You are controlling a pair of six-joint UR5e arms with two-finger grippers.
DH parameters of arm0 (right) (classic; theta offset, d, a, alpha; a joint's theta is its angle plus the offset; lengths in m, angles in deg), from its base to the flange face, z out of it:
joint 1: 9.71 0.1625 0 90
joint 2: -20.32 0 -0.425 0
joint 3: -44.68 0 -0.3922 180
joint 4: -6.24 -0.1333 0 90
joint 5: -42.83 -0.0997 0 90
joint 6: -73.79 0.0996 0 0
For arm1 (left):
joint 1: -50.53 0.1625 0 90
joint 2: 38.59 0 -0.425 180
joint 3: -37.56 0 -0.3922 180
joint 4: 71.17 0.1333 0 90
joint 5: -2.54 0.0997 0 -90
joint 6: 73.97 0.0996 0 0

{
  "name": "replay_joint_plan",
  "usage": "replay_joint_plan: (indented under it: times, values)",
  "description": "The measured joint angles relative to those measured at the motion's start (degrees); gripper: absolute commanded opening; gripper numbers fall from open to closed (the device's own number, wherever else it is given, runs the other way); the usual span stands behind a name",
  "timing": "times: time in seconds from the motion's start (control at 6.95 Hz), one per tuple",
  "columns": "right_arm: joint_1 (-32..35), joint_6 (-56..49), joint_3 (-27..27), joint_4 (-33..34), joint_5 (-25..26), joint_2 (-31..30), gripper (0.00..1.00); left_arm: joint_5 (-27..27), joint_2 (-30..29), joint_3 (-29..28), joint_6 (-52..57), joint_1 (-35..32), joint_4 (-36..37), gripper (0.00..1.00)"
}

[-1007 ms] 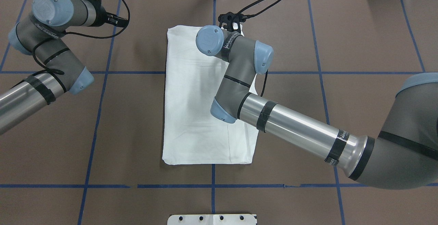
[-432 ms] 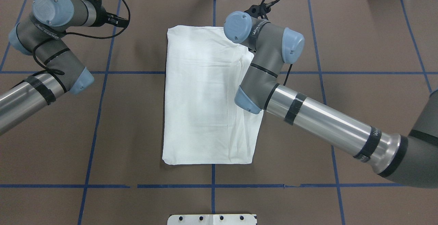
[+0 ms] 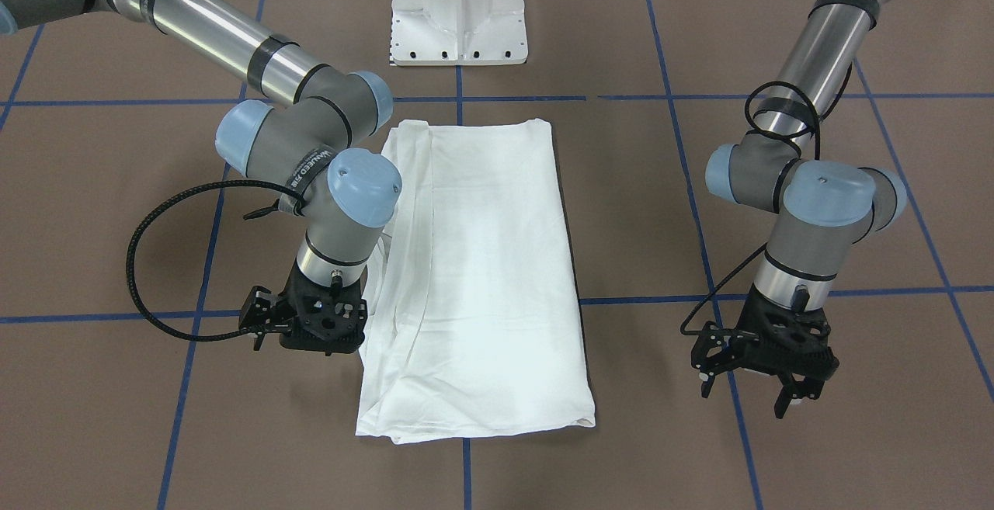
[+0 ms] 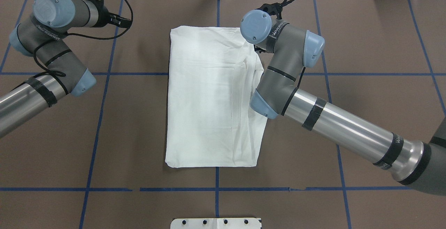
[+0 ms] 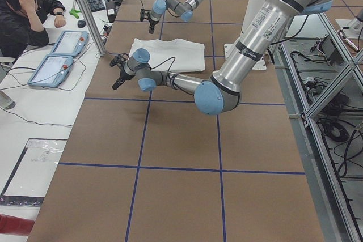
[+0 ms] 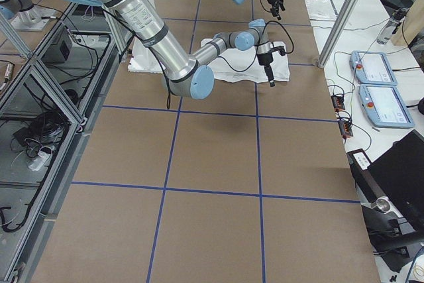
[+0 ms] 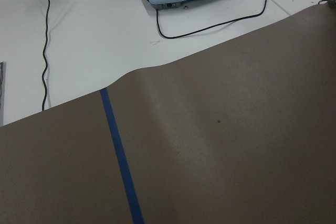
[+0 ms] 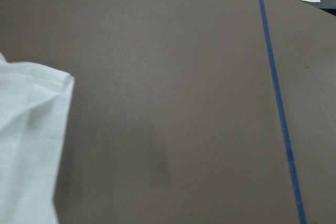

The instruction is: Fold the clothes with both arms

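Right gripper (image 3: 318,335), jaws hidden so I cannot tell their state, hangs just beside the far right edge of the folded white T-shirt (image 3: 489,261) lying mid-table (image 3: 660,207), while the left gripper (image 3: 749,390) hovers with fingers spread, well to its left.

A brown table cover (image 4: 139,117) marked with a grid of blue tape lines (image 4: 104,189) carries a white metal pedestal base (image 3: 458,9) at its robot-side edge, while an adjoining white bench (image 5: 51,100) holds two control pendants (image 5: 70,42) and black cables (image 7: 46,66), with a seated person (image 5: 22,21) beside it.
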State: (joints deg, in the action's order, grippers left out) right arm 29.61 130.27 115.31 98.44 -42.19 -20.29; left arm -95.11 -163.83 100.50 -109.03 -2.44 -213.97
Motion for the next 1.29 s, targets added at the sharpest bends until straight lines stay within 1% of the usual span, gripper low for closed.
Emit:
replay_joint_plan:
  times: [0.14, 0.29, 0.43, 0.58, 0.72, 0.86, 1.01, 1.29]
  values:
    - [-0.8, 5.3, 0.3, -0.7, -1.5, 1.8, 1.00, 0.0, 0.0, 0.0, 0.0, 0.0, 0.0, 1.00]
    - [-2.4, 10.6, 0.3, -0.8, -2.0, 3.8, 0.97, -0.1, 0.0, 0.0, 0.0, 0.0, 0.0, 1.00]
    - [-4.1, 14.0, 0.2, -0.6, -2.1, 5.4, 0.88, -0.1, 0.0, 0.0, 0.0, 0.1, 0.0, 1.00]
    - [-5.4, 15.9, -0.4, -0.2, -2.0, 6.3, 0.68, -0.1, 0.0, 0.0, 0.1, 0.1, 0.0, 1.00]
    - [-6.3, 16.6, -2.4, 1.4, -1.9, 8.2, 0.50, -0.1, 0.0, 0.0, 0.0, 0.1, 0.0, 1.00]
    - [-7.0, 16.9, -5.6, 4.0, -1.8, 11.0, 0.47, -0.1, 0.0, 0.0, 0.0, 0.3, -0.2, 1.00]
    - [-7.5, 16.6, -8.4, 5.5, -1.4, 12.8, 0.47, -0.1, 0.2, 0.1, 0.0, 0.4, -0.5, 1.00]
    - [-8.0, 15.1, -11.1, 6.1, 0.2, 13.9, 0.52, -0.1, 0.5, 0.3, -0.1, 0.6, -0.7, 1.00]
